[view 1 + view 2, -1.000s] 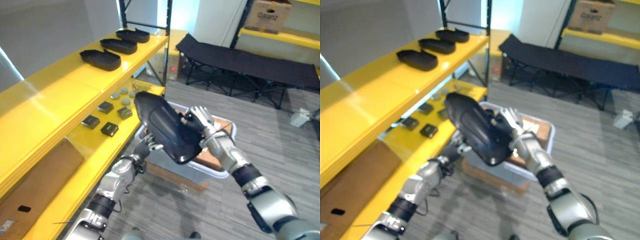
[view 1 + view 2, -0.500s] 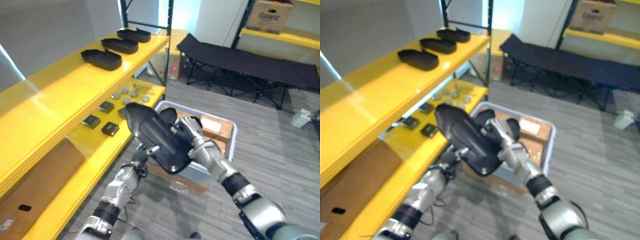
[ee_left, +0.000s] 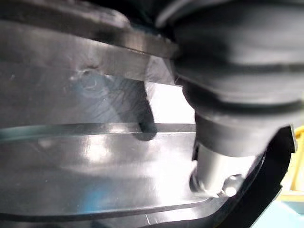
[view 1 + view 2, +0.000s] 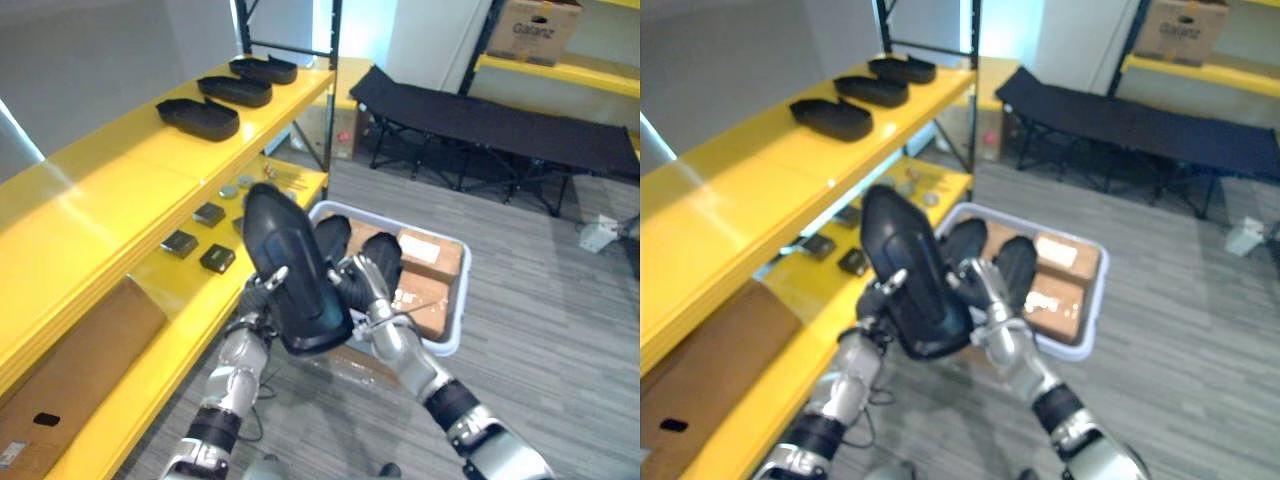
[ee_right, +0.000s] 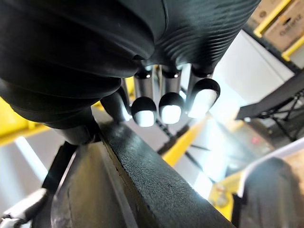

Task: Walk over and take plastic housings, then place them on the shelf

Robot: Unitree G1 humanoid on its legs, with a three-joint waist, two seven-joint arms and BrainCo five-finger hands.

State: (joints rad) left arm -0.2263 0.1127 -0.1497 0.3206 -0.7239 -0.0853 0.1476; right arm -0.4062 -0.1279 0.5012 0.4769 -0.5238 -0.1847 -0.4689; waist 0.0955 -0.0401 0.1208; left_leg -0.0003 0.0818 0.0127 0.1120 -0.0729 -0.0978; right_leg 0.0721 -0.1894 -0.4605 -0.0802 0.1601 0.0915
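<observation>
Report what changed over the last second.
The housing, carried between the left hand and the right hand, swung toward the robot's left, nearer the yellow shelf, and tipped more upright. The right arm folded in with it, uncovering more of the bin behind. Nothing was let go. The three housings on the top shelf lie as before.

The black housing (image 4: 290,265) hides much of the left hand (image 4: 258,292) and part of the bin (image 4: 463,290).
</observation>
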